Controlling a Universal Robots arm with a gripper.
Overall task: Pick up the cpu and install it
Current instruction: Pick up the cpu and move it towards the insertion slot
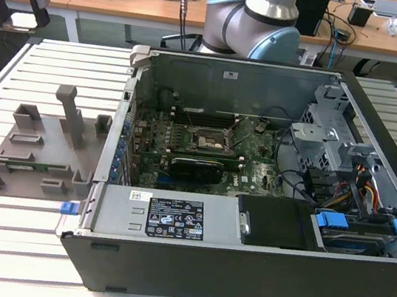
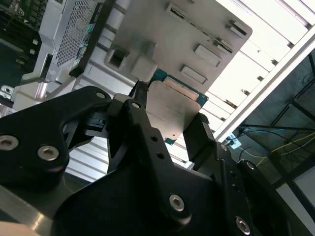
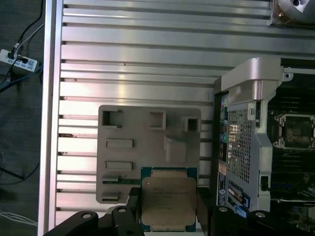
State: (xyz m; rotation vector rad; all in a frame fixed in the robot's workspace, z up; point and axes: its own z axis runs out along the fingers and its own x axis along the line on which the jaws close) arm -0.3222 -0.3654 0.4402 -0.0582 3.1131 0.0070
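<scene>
Gripper (image 3: 168, 209) clenched on cpu (image 3: 168, 196) by its edges, over grey holder tray (image 3: 133, 129); open pc case (image 3: 246, 137) just beside tray, on slatted table (image 3: 138, 59).

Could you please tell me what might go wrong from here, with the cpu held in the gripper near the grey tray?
1. The gripper holds the cpu only by its thin edges, so it could tilt or slip out on the way.
2. The case wall stands between the grey tray and the socket; if the cpu is carried too low, it may strike that wall.
</scene>
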